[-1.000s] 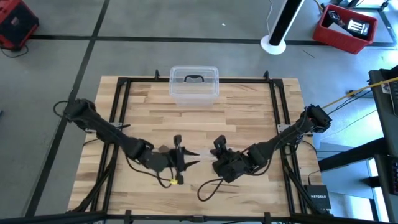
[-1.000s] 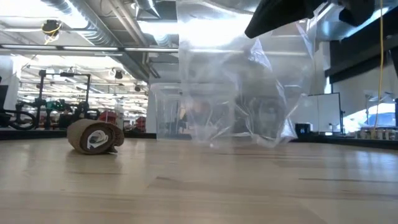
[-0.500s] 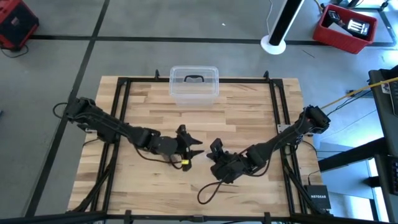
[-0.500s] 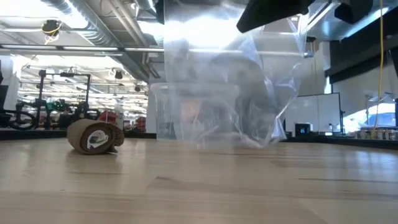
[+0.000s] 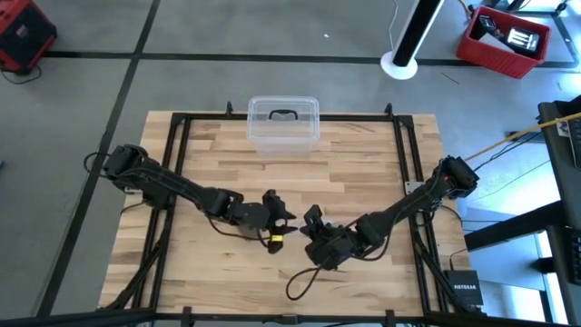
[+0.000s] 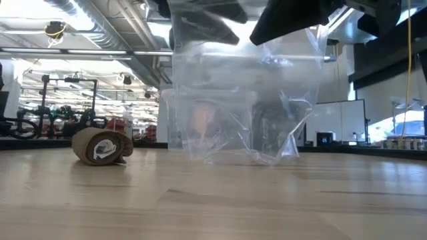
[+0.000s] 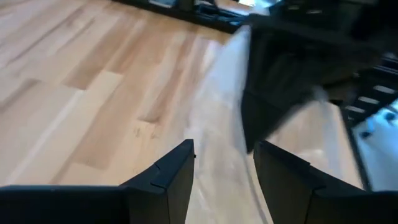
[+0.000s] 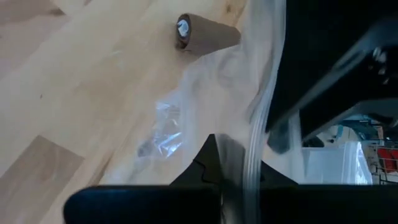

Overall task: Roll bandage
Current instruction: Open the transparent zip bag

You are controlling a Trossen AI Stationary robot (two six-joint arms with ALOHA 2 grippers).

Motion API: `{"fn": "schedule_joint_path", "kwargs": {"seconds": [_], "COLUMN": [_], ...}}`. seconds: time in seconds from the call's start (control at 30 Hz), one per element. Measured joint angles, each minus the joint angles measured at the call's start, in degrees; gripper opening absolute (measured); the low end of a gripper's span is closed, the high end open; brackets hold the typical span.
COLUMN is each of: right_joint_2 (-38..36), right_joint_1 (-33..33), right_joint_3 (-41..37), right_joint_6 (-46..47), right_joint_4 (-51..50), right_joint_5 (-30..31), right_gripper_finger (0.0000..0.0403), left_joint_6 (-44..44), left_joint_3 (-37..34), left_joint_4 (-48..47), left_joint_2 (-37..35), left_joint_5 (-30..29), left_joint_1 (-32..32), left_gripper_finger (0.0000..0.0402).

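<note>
A wooden table (image 5: 218,150) fills the middle of the overhead view, with open board on both sides and toward the near edge. A clear plastic box (image 5: 283,124) with a dark handle sits at the far edge, well apart from both arms. A crinkled clear plastic bag (image 6: 240,100) hangs upright mid-table, its lower folds touching the board and partly hiding the box from table level. The right gripper (image 5: 313,218) has its fingers pressed together, pinching the bag's upper edge. The left gripper (image 5: 283,218), fingers apart, is just beside it at the bag; a second ago it was higher above the board and farther from the right gripper. The bandage (image 6: 101,147), already rolled, lies on its side on bare board near the bag.
</note>
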Motion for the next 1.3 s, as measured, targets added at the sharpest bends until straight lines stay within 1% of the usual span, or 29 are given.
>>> {"fn": "schedule_joint_path", "kwargs": {"seconds": [0.1,0.17,0.27,0.33,0.37,0.47,0.57,0.67,0.73,0.83,0.87,0.97,1.03,1.1,1.23,1.3], "right_joint_2": [0.00,0.00,0.00,0.00,0.00,0.00,0.00,0.21,0.79,1.51,1.94,3.48,5.38,7.68,12.93,15.83], "right_joint_1": [1.06,1.83,2.66,2.68,2.89,2.68,2.57,1.09,0.14,-1.01,-1.73,-3.81,-5.39,-7.02,-10.23,-12.12], "right_joint_3": [0.00,0.00,0.00,0.00,0.00,0.00,0.04,0.09,0.09,0.07,0.07,0.07,0.04,0.04,0.00,-0.02], "right_joint_6": [-0.14,-0.20,-0.03,1.11,2.34,6.94,13.24,17.55,18.74,19.23,18.92,16.85,15.00,12.68,7.29,6.15], "right_joint_4": [1.04,2.14,3.91,5.42,6.25,8.49,10.45,11.27,11.46,11.37,12.31,15.68,19.55,25.24,38.23,45.06], "right_joint_5": [-0.01,-1.02,-1.34,-1.83,-2.72,-5.48,-9.64,-14.83,-15.00,-11.28,-10.28,-9.20,-8.94,-9.62,-14.47,-17.71], "right_gripper_finger": [0.0002,0.0002,0.0002,0.0002,0.0002,0.0003,0.0003,0.0003,0.0003,0.0003,0.0003,0.0003,0.0003,0.0003,0.0003,0.0003], "left_joint_6": [1.13,2.61,5.17,6.55,7.23,9.78,15.12,20.82,24.63,27.78,28.09,26.66,24.44,22.01,19.30,13.01], "left_joint_3": [0.02,0.02,0.02,0.07,0.05,0.06,0.09,0.04,0.04,0.04,0.04,0.04,0.04,0.04,0.04,0.07], "left_joint_4": [0.20,0.15,0.11,-1.28,-2.11,-1.61,1.34,4.37,6.02,5.30,4.44,-0.33,-4.49,-7.82,-16.21,-22.76], "left_joint_2": [0.03,0.11,0.13,-0.36,-0.73,-2.55,-3.67,-3.97,-4.19,-4.19,-4.19,-4.28,-4.28,-4.28,-4.28,-4.30], "left_joint_5": [-0.60,-1.38,-4.78,-8.76,-11.47,-20.26,-24.29,-28.31,-29.50,-32.41,-34.18,-40.24,-42.63,-43.76,-44.44,-44.34], "left_joint_1": [0.16,0.13,0.07,-0.13,-0.36,-1.79,-3.56,-5.59,-6.90,-9.12,-10.03,-12.51,-13.91,-15.13,-17.15,-17.78], "left_gripper_finger": [0.0148,0.0127,0.0071,0.0025,0.0014,0.0013,0.0007,0.0004,0.0006,0.0003,0.0002,0.0004,0.0003,0.0002,0.0003,0.0002]}}
